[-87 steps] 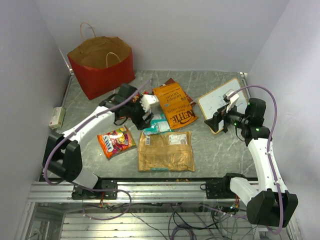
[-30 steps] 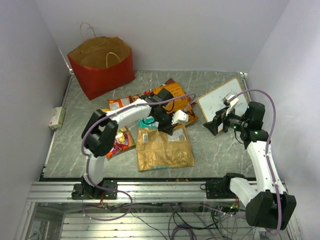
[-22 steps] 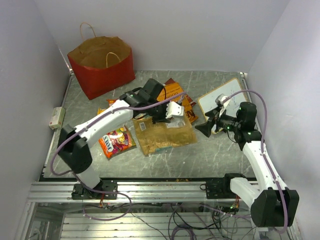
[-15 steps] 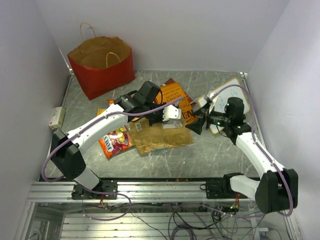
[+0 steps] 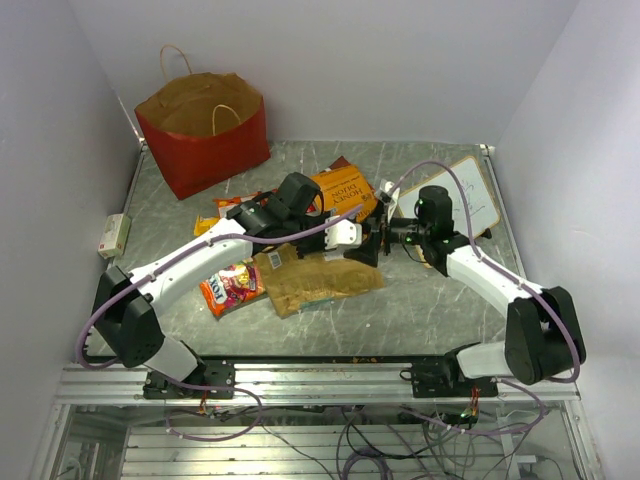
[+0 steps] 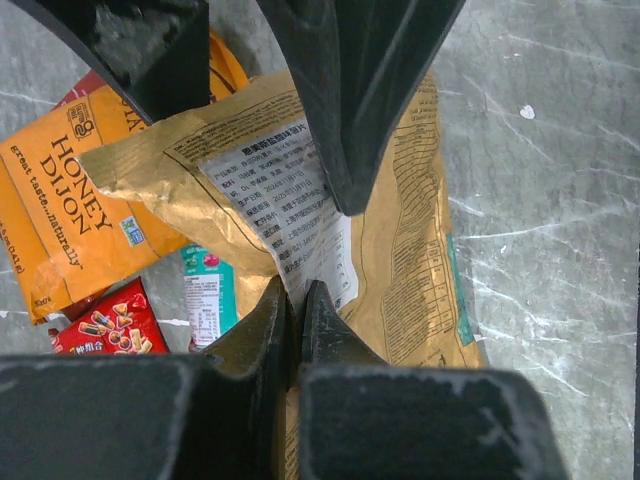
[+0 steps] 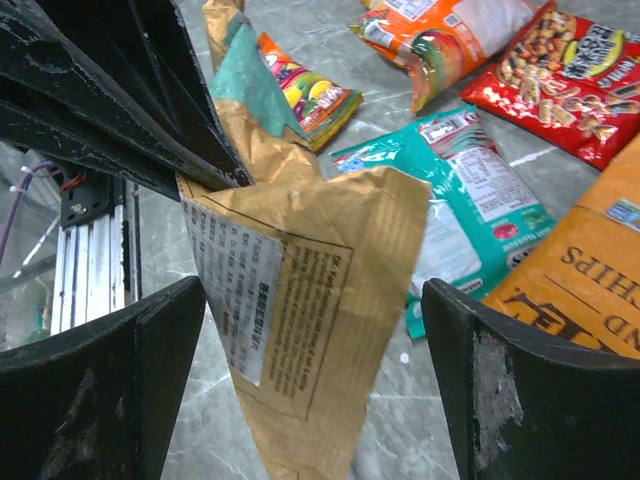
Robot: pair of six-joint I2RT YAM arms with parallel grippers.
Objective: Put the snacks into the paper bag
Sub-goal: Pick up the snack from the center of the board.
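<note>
1. Standing upright at the far left corner of the table [image 5: 440, 310], the red paper bag [image 5: 200, 135] has its mouth open and sits well apart from the packets.
2. Near the left arm, a multicolour packet [image 5: 232, 283] lies flat, just beside the big brown-gold packet [image 6: 400, 250].
3. The left gripper [image 6: 297, 305] is pinched tight on an edge of the brown-gold packet, and that end is raised and crumpled.
4. Around it on the table lie the teal packet [image 6: 205, 295], the red packet [image 6: 100, 328], the orange-yellow packet [image 7: 430, 30] and the big orange chips bag [image 6: 70, 200].
5. The right gripper [image 7: 312, 288] faces the left one, its jaws spread wide on either side of the raised end; whether they touch it cannot be told.
6. At the far right, a white board [image 5: 470, 195] lies behind the right arm.
</note>
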